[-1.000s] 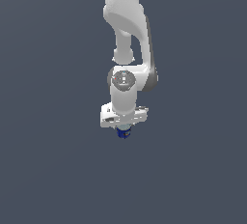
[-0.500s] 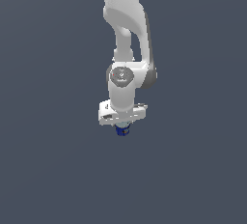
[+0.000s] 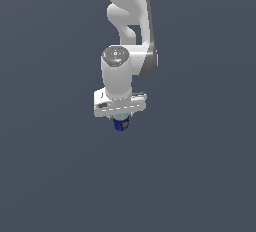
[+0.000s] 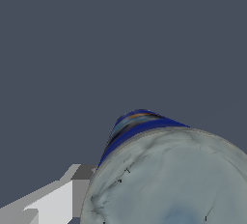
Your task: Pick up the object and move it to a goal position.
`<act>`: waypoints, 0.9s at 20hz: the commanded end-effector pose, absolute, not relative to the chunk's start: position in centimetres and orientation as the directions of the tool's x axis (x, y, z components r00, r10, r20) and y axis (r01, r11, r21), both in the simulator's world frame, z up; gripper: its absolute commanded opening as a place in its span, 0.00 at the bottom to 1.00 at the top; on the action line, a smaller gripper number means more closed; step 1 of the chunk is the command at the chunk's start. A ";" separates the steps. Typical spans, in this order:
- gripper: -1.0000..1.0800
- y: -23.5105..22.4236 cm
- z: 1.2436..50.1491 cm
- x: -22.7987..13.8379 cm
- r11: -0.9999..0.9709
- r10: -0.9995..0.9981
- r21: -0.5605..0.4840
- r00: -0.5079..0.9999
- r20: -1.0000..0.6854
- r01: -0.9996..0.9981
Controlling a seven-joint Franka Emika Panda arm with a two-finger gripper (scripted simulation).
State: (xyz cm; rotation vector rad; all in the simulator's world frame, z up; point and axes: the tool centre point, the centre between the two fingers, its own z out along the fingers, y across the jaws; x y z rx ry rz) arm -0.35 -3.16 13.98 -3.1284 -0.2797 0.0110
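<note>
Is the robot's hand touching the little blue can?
Yes. In the exterior view the can pokes out just under the gripper, whose body hides the fingers. The wrist view shows the can's pale top close up.

Nothing but a flat, dark slate-grey backdrop here — no walls, floor line, furniture or windows to pick out — evenly lit with no cast shadows, and the wrist view shows the same plain grey all around.
</note>
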 end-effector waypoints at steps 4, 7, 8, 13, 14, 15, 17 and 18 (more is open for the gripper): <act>0.00 -5.6 19.2 -2.4 -0.984 0.177 -0.001 0.984 -0.001 0.177; 0.00 -7.0 22.2 -3.8 -0.984 0.177 -0.001 0.984 -0.001 0.177; 0.00 -7.5 23.2 -4.2 -0.984 0.177 -0.001 0.984 -0.001 0.177; 0.00 -10.1 28.6 -6.6 -0.984 0.177 -0.002 0.984 0.000 0.177; 0.00 -10.6 29.7 -7.0 -0.984 0.177 -0.003 0.984 0.000 0.177; 0.00 -11.1 30.8 -7.5 -0.984 0.177 -0.003 0.984 0.000 0.177; 0.00 -12.1 33.0 -8.4 -0.984 0.177 -0.003 0.984 0.000 0.177; 0.00 -12.7 34.0 -8.8 -0.984 0.177 -0.003 0.984 0.001 0.177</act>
